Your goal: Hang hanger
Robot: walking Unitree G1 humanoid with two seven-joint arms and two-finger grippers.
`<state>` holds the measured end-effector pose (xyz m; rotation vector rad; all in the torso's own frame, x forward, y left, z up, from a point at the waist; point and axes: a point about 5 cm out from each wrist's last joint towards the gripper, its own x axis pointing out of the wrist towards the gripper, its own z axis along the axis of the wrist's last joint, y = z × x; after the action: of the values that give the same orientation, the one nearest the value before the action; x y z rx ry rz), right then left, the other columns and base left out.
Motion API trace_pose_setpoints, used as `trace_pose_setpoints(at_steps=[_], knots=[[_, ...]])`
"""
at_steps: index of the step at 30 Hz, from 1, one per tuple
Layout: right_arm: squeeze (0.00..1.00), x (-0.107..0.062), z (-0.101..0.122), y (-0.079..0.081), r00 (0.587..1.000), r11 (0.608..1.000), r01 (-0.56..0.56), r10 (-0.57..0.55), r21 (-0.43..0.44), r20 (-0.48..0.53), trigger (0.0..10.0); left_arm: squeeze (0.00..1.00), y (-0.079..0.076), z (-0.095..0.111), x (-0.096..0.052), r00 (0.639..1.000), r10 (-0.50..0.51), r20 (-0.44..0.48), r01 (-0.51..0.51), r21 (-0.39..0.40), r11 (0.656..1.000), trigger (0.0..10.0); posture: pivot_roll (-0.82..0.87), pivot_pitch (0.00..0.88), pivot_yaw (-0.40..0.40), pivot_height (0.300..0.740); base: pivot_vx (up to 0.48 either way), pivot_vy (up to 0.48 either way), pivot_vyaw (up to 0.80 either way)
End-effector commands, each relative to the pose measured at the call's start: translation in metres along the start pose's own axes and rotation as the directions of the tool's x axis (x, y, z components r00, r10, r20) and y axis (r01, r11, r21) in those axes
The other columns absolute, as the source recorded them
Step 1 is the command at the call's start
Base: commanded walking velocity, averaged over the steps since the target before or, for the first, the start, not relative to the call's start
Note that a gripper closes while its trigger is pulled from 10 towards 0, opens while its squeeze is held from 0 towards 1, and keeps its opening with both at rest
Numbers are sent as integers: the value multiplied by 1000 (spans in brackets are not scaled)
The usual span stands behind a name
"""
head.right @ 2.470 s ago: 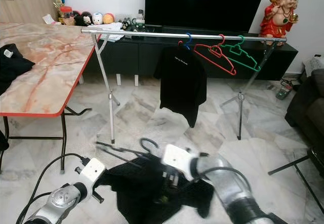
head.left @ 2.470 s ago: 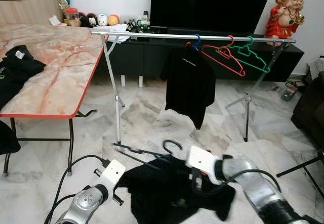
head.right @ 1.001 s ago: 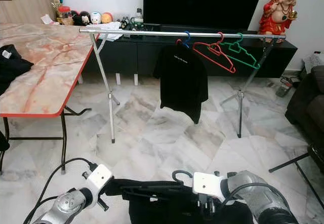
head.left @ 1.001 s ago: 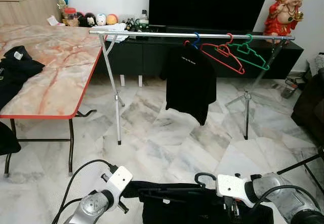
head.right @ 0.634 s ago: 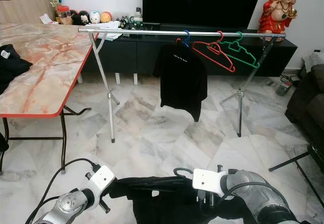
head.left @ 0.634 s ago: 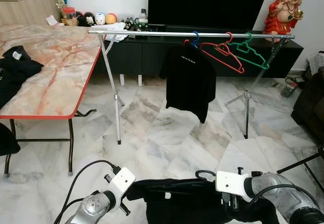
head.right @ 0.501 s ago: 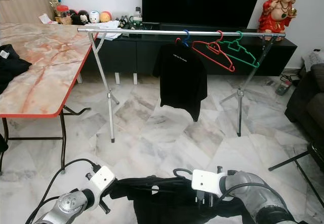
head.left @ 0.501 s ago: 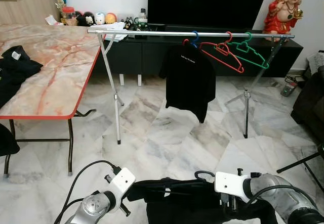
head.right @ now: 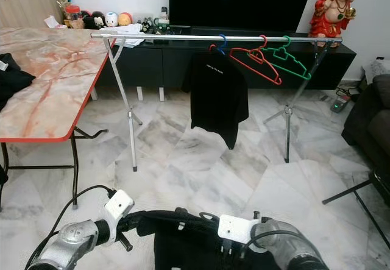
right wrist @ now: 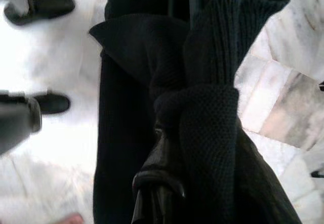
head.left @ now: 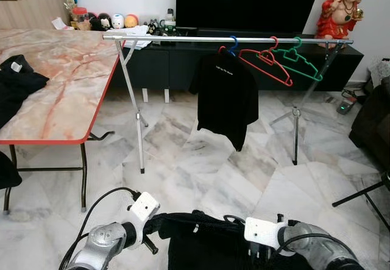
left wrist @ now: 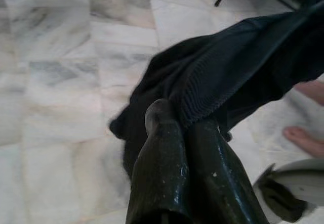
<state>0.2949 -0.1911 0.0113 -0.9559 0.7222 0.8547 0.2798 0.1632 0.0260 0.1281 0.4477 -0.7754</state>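
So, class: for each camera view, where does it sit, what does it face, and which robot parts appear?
Eye views: head stereo pair, looking forward and down at the clothes rail; both arms show.
Left wrist: along the left end effector, shut on the black garment.
Right wrist: along the right end effector, wrapped in it.
All views share the garment.
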Motion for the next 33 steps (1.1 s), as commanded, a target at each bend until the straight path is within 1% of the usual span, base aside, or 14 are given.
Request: trace_pose_setpoints(at_steps=[1, 4, 9, 10, 11, 12, 13, 14, 15, 24, 26, 30, 32, 33], knots=[[0, 0, 3, -6, 998, 993, 58, -61, 106, 24, 0, 0, -3, 5, -3, 998, -60, 18, 60, -4, 998, 0, 56, 63, -42, 740, 0, 0, 0], [0, 7, 21, -8, 990, 980, 97, -113, 176, 79, 0, 0, -8, 10, -4, 993, -114, 25, 114, -1, 994, 0, 65, 61, -44, 740, 0, 0, 0], [0, 12, 37, -8, 985, 971, 115, -140, 211, 105, 0, 0, -9, 17, -7, 991, -128, 41, 128, 5, 992, 0, 72, 60, -45, 740, 0, 0, 0], [0, 14, 41, -8, 983, 970, 113, -140, 214, 117, 0, 0, -10, 18, -8, 991, -127, 43, 127, 3, 992, 3137, 74, 59, -46, 740, 0, 0, 0], [0, 14, 42, -7, 982, 970, 114, -143, 215, 121, 0, 0, -10, 18, -8, 991, -126, 43, 126, -1, 992, 3137, 76, 59, -46, 740, 0, 0, 0], [0, 15, 44, -8, 981, 968, 117, -147, 222, 125, 0, 169, -11, 19, -9, 989, -140, 46, 140, -8, 990, 9569, 76, 59, -46, 740, 0, 0, 0], [0, 15, 46, -8, 980, 966, 120, -152, 228, 129, 0, 855, -13, 20, -10, 986, -160, 48, 161, -12, 987, 10000, 76, 59, -46, 740, 0, 0, 0], [0, 15, 47, -9, 978, 964, 131, -164, 231, 131, 0, 1000, -16, 21, -12, 982, -183, 54, 185, -20, 983, 10000, 76, 59, -46, 740, 0, 0, 0], [0, 15, 49, -11, 974, 961, 149, -183, 234, 130, 0, 1000, -19, 23, -13, 976, -210, 59, 212, -22, 977, 10000, 77, 54, -45, 740, 0, 0, 0], [0, 15, 50, -15, 957, 938, 218, -259, 270, 127, 0, 1000, -22, 25, -17, 972, -226, 57, 228, -31, 973, 10000, 80, 42, -43, 740, 0, 0, 0], [0, 14, 52, -17, 942, 929, 245, -296, 278, 158, 0, 1000, -23, 25, -18, 972, -229, 53, 231, -35, 972, 10000, 81, 35, -41, 740, 0, 0, 0], [0, 11, 54, -17, 939, 952, 196, -251, 235, 234, 0, 1000, -20, 26, -20, 978, -202, 51, 203, -21, 979, 10000, 82, 27, -39, 740, 0, 0, 0], [0, 7, 51, -18, 941, 972, 181, -216, 153, 261, 0, 1000, -17, 26, -23, 981, -189, 42, 190, -15, 982, 10000, 82, 27, -39, 740, 0, 0, 0], [0, 6, 49, -18, 942, 976, 169, -202, 140, 267, 0, 1000, -16, 25, -24, 981, -188, 40, 189, -12, 982, 10000, 81, 21, -41, 740, 0, 0, 0]])
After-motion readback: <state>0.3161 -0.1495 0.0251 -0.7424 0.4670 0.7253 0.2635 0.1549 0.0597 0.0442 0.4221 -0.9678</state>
